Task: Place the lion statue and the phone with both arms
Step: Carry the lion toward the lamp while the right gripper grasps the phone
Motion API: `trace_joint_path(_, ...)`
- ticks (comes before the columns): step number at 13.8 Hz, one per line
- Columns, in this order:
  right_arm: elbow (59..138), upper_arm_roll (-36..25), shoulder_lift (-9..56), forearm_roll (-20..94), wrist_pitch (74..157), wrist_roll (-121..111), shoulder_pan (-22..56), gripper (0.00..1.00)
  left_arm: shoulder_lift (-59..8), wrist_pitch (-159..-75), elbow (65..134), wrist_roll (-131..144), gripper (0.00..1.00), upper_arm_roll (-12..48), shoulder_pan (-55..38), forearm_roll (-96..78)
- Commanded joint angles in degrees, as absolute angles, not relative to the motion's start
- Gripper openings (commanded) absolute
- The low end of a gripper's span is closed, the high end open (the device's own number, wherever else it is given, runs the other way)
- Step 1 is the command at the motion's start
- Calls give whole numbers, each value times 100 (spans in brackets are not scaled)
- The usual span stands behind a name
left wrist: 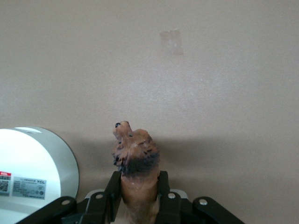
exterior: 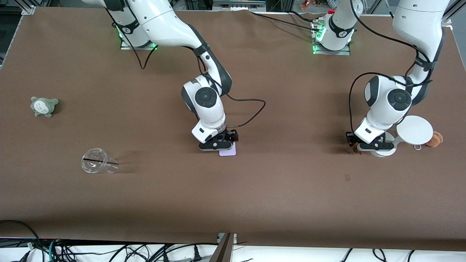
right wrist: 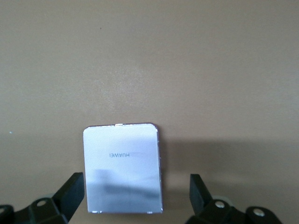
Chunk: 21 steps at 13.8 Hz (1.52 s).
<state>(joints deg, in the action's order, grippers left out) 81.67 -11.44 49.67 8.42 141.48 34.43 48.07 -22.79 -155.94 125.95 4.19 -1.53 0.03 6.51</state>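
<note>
Front view showed my right gripper point(exterior: 217, 145) low over the middle of the brown counter point(exterior: 255, 189), directly above the phone point(exterior: 228, 150), whose pale lavender edge peeked out from under it on the side nearer the front camera. In my right wrist view the phone point(right wrist: 122, 168) lay flat on the counter between my fingers point(right wrist: 70, 192), which stood wide apart with a clear gap only on the right side of it, touching nothing.

My left gripper point(exterior: 371, 146) was down near the left arm's end of the counter, just beside the base of the white round stand point(exterior: 414, 131). My left wrist view showed those fingers point(left wrist: 113, 196) closed tight on the lion statue point(left wrist: 136, 164), pinching its orange-brown body from both sides, the darker band around its neck just above my pads and its snout pointing up and away from me. Whether the statue touched the counter there I could not tell. A curved piece of the stand's base point(left wrist: 37, 172) sat close by in that view.

A tan plush point(exterior: 435, 139) with a keyring lay against the stand toward the left arm's end. A grey-green plush point(exterior: 43, 106) and a clear plastic cup point(exterior: 97, 165) lying on its side sat well apart toward the right arm's end, the cup nearer the front camera.
</note>
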Motion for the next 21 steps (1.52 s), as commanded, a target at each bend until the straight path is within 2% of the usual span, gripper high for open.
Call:
trace_joint_path(1,7841,-1230,5211,738,14203,3665,4904,100,-2074,-15688,12806,404,0,-97,114,791)
trace_joint_path(8,7532,-1230,5546,-25,14256,4025,4966,100,-2215,-15996,12841,335,0,-97,193,800)
trace_joint_path(20,7260,-1230,5774,-53,14282,4280,5001,100,-2452,-16453,12902,185,0,-97,316,791)
trace_joint_path(21,7260,-1230,5792,-61,14282,4280,5001,100,-2452,-16444,12894,185,17,-97,316,791)
